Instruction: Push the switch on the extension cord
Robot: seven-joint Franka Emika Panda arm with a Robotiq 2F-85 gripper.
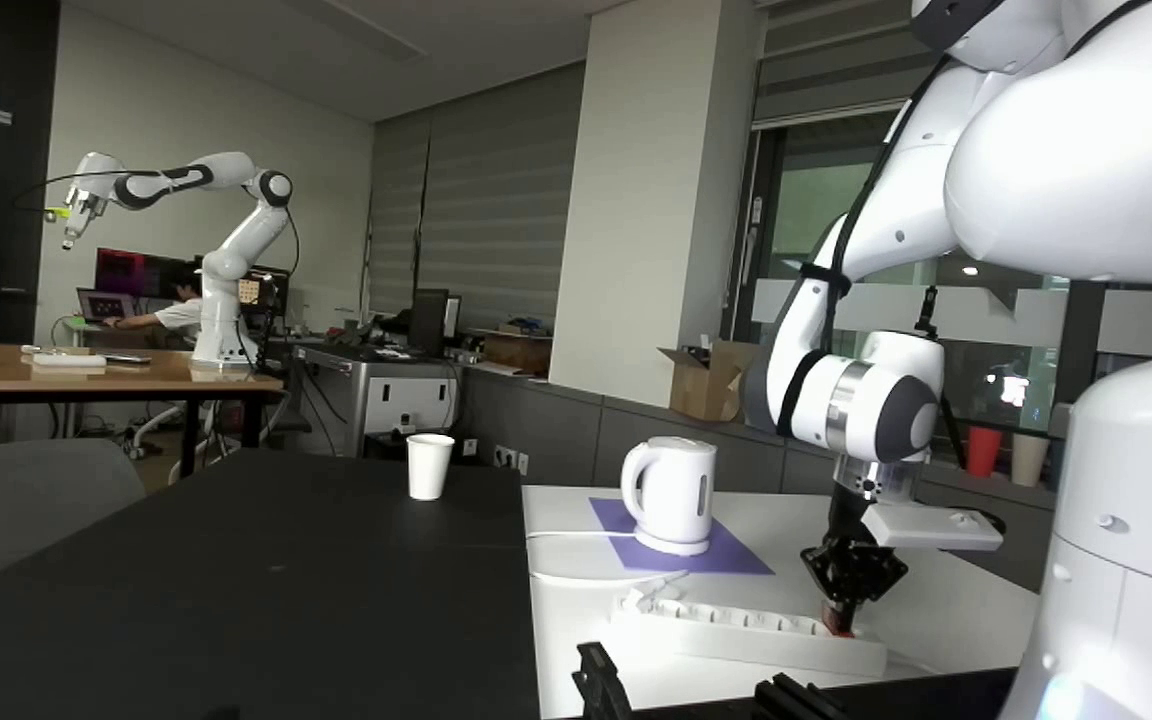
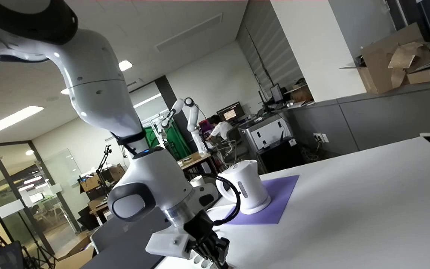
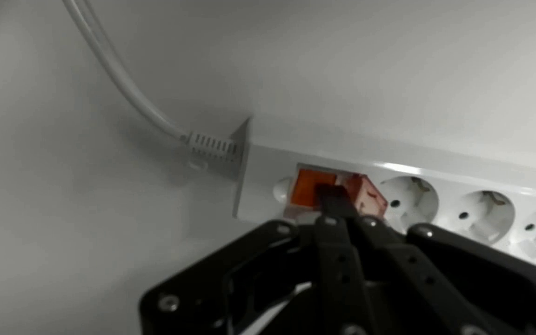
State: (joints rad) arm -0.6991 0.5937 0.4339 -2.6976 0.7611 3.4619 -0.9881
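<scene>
The extension cord is a long white power strip with a row of round sockets. It lies on the white table in an exterior view (image 1: pixel 736 637) and runs across the wrist view (image 3: pixel 268 179). A small part shows at the bottom of an exterior view (image 2: pixel 199 260). The red-orange switch (image 3: pixel 309 182) sits at the strip's cable end, with a see-through reddish piece (image 3: pixel 369 197) tilted up on its socket side. My gripper (image 3: pixel 335 197) is shut and empty, pointing down. Its fingertips cover part of the switch and appear to touch it. The gripper also shows in both exterior views (image 1: pixel 841 615) (image 2: pixel 220 257).
A white kettle (image 1: pixel 676 495) stands on a purple sheet (image 1: pixel 736 556) behind the strip. A white plug (image 1: pixel 658 588) sits in the strip's far end. The strip's white cable (image 3: pixel 128 88) curves away on the table. A black table (image 1: pixel 336 580) with a paper cup (image 1: pixel 428 466) adjoins.
</scene>
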